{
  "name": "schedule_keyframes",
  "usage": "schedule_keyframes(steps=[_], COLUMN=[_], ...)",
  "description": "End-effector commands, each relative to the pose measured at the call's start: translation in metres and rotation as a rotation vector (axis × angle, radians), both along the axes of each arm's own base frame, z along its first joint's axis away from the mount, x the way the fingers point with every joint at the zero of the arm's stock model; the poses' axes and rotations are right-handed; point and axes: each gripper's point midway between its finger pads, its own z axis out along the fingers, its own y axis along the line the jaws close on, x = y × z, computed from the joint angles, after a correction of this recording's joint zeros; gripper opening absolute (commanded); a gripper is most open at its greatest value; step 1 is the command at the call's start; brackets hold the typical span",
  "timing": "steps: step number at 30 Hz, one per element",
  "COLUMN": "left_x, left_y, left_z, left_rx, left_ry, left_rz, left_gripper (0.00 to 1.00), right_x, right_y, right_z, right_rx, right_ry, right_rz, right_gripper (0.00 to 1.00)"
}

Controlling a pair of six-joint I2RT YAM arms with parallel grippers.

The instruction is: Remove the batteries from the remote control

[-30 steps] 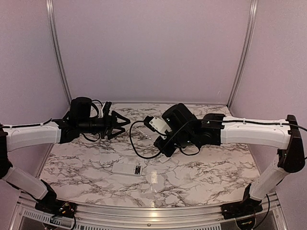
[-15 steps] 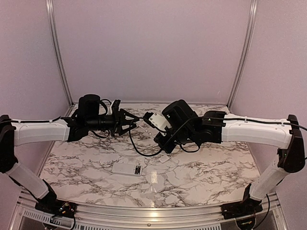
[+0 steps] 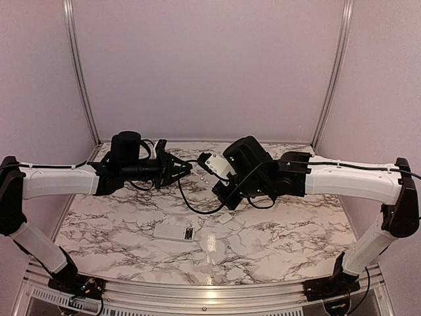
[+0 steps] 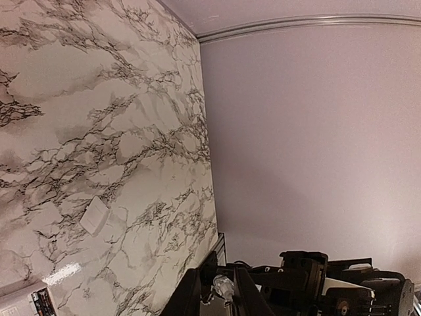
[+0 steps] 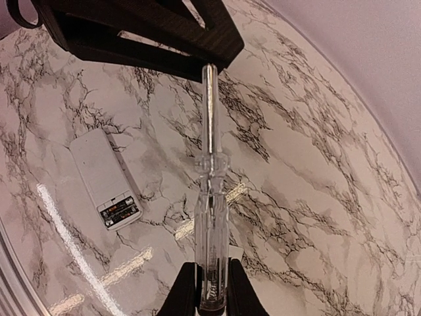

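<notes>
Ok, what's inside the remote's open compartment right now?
The remote control lies cover-off; dark batteries sit in its end recess. Their undersides and the contacts are covered or too small to tell.

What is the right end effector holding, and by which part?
The right end effector holds a clear-handled screwdriver by the butt end of its handle, with the metal shaft pointing away from it.

Left fingers (image 5: 184,29) have swung over to the screwdriver (image 5: 212,197) tip, narrowing.
</notes>
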Motion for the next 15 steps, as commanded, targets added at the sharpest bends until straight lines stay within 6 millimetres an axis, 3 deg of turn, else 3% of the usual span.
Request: schedule_keyframes(steps=[1,11,15], left_x=[0.0077,0.0096,0.0097], left_y=[-0.0040,-0.0049,-0.0056], left_z=[0.0086,0.0089,0.0096], left_rx=[-0.004,-0.001,0.000], left_ry=[-0.022,-0.027,-0.033], left_rz=[0.018,0.027,0.028], left_gripper=[0.18,0.00,0.00], right_x=[-0.0002,0.0009,0.0021], right_y=[0.0015,-0.0009,-0.0030], right_z=[0.0302,0.0329,0.0354], right_rx=[0.049,0.043,0.050], right_ry=[-0.045,-0.058,-0.065], right_rz=[-0.003,-0.008,-0.020], right_gripper=[0.00,0.00,0.00])
